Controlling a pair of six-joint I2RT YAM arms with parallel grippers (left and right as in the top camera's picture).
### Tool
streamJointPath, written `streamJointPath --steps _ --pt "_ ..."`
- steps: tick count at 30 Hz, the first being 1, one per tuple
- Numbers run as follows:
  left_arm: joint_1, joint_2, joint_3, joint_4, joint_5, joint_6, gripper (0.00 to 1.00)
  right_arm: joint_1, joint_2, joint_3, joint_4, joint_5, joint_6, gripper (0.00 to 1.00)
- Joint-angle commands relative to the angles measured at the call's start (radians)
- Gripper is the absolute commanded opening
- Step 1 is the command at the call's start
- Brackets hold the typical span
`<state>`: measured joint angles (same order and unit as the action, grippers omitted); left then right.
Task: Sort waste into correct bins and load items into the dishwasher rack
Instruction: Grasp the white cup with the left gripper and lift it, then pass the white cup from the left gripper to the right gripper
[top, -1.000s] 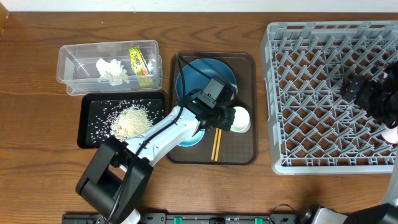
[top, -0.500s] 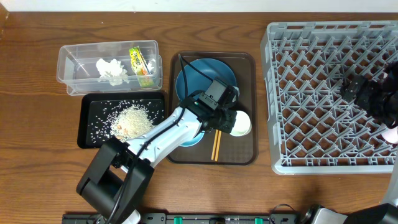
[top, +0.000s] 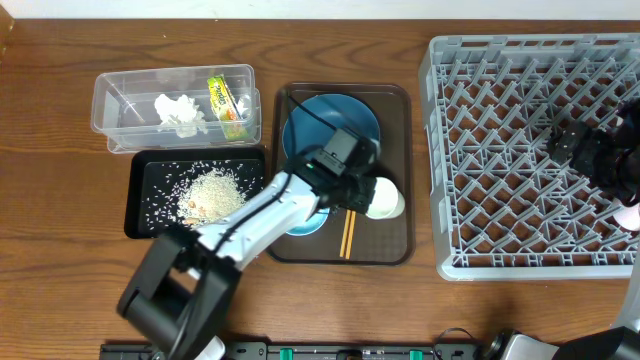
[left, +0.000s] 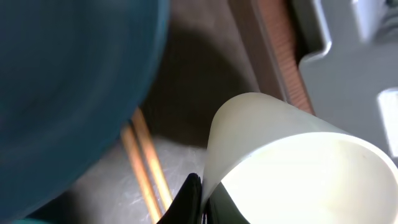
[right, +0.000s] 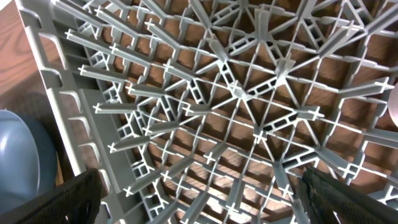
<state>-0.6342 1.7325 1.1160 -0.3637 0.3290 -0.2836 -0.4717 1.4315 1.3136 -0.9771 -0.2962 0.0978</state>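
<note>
The grey dishwasher rack (top: 535, 150) fills the right side of the overhead view. The right gripper (right: 205, 208) hangs above its lattice with its jaws spread wide and nothing between them, and a pinkish cup (top: 630, 215) shows at the rack's right edge. Centre frame lies the brown tray (top: 395, 245). To its left, the clear tub (top: 120, 100) sits above the black tray (top: 140, 215). On the brown tray, the dark blue plate (top: 330, 115) takes the upper part. The light blue bowl (top: 305, 222) is lower left, mostly under the left arm. The white cup (top: 388, 197) stands upright, tilted a little, at the tray's middle right. The left gripper (top: 366, 192) is closed tight on the cup's rim, one finger (left: 189, 199) pressed to the wall from the bottom of the wrist view. The chopsticks (top: 348, 235) lie just below and left of the cup. The rice (top: 212, 192) is heaped in the black tray, and the tissue (top: 180, 113) and the wrapper (top: 225, 103) lie in the tub.
</note>
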Motion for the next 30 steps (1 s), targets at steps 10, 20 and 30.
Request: streamJointPath --steps 10,20,30 --pt "0.380 -0.214 -0.004 0.037 0.578 -0.224 0.06 0.034 0.007 0.006 -0.066 -0.488 -0.376 0.99" --pt "0.453 -0.132 -0.004 0.172 0.921 -0.321 0.06 0.256 0.051 -0.015 -0.123 -0.731 -0.633 0.99" --pt "0.441 -0.114 -0.004 0.240 1.086 -0.322 0.06 0.504 0.094 -0.138 0.169 -0.832 -0.638 0.91"
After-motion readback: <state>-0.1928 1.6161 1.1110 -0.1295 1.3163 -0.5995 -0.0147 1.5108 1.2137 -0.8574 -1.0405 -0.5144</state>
